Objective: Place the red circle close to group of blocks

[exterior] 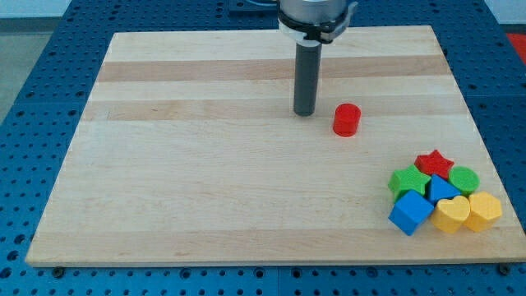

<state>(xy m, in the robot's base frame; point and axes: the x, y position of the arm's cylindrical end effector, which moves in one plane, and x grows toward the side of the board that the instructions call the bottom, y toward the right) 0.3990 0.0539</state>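
The red circle (347, 120) is a short red cylinder standing alone on the wooden board, right of centre in the upper half. My tip (305, 113) rests on the board just to the view's left of it, a small gap apart. The group of blocks lies at the view's bottom right: a red star (434, 163), a green star (408, 180), a green circle (464, 178), a blue triangle (443, 191), a blue cube (410, 214), a yellow heart (451, 214) and a yellow block (485, 210). The red circle is well up and left of the group.
The wooden board (205, 181) lies on a blue perforated table (33, 99). The group sits near the board's right edge and bottom edge.
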